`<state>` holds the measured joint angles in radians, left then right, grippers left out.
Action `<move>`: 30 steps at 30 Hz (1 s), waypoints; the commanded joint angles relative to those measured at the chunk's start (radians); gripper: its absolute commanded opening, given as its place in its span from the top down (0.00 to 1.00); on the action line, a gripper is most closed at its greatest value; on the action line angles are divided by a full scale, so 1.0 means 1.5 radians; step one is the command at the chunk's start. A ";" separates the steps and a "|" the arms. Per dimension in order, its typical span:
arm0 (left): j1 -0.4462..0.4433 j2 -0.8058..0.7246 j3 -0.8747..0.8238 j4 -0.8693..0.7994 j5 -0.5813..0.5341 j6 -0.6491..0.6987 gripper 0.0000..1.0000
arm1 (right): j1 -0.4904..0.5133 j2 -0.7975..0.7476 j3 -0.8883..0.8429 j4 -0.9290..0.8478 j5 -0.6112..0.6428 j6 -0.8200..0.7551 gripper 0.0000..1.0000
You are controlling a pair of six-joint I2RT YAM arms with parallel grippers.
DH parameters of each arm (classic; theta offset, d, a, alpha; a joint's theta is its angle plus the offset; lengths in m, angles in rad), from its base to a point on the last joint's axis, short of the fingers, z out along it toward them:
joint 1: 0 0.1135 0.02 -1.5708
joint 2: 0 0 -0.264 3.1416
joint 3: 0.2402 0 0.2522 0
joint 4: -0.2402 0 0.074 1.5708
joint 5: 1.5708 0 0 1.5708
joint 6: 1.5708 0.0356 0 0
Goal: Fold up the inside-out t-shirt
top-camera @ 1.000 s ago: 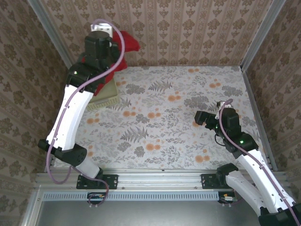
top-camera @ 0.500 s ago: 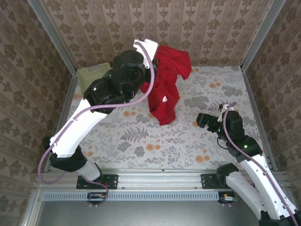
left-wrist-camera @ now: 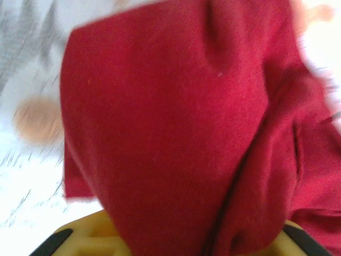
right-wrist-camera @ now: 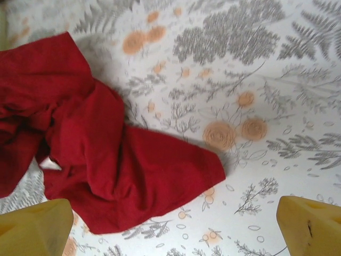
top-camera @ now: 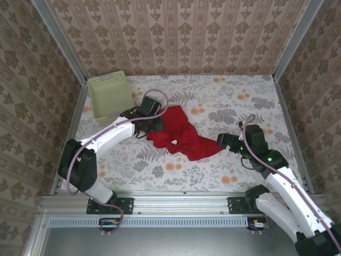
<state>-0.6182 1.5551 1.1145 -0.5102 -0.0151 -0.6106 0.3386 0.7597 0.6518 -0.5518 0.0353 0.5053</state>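
The inside-out t-shirt (top-camera: 186, 141) lies in a crumpled red heap near the middle of the counter (top-camera: 245, 106), well apart from the pale green basket (top-camera: 109, 95) standing in the far left corner. Nothing about it is folded yet: the cloth is bunched and twisted, one flap trails out toward the right arm, and a small white patch (right-wrist-camera: 50, 164) shows among the wrinkles.

The left pincer (top-camera: 158, 124) is at the heap's left edge. In the blurred left wrist view, red cloth (left-wrist-camera: 176, 133) runs down between its yellow fingers (left-wrist-camera: 80, 240), so it appears to be clamped on the shirt. The right pincer (top-camera: 226, 141) hovers just beside the trailing flap, its yellow fingertips (right-wrist-camera: 34, 229) spread wide with nothing between them, and the flap (right-wrist-camera: 160, 181) lies on the counter ahead of it.

The task looks to be at its very start. The shirt is out on the counter, but it has to be spread flat, perhaps turned right side out, and then folded.
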 commanded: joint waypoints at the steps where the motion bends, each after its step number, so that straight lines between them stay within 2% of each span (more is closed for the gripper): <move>1: 0.013 -0.064 -0.022 0.007 -0.025 -0.039 0.63 | 0.052 0.050 -0.007 0.036 -0.002 0.001 0.01; 4: 0.023 -0.097 -0.036 -0.025 -0.087 -0.019 0.51 | 0.120 0.106 0.003 0.051 0.043 0.002 0.02; 8: 0.019 -0.134 -0.052 -0.048 -0.145 0.010 0.43 | 0.214 0.212 0.031 0.075 0.091 0.005 0.05; 12: -0.024 -0.160 -0.073 -0.061 -0.192 0.028 0.36 | 0.297 0.331 0.079 0.085 0.130 0.007 0.10; 15: -0.053 -0.164 -0.100 -0.053 -0.187 0.022 0.33 | 0.332 0.412 0.116 0.103 0.129 0.010 0.14; 20: -0.052 -0.177 -0.159 -0.015 -0.156 -0.004 0.31 | 0.343 0.535 0.177 0.111 0.125 0.018 0.23; 23: -0.054 -0.188 -0.172 -0.004 -0.146 -0.007 0.31 | 0.343 0.586 0.201 0.102 0.132 0.020 0.30; 26: -0.069 -0.194 -0.172 -0.002 -0.149 -0.003 0.31 | 0.342 0.607 0.203 0.100 0.135 0.023 0.42; 30: -0.125 -0.174 -0.144 -0.041 -0.196 -0.008 0.29 | 0.343 0.583 0.188 0.086 0.178 0.030 0.69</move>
<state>-0.7544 1.2888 0.8577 -0.5350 -0.2607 -0.6071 0.8513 1.6615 0.9340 -0.3931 0.2287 0.5350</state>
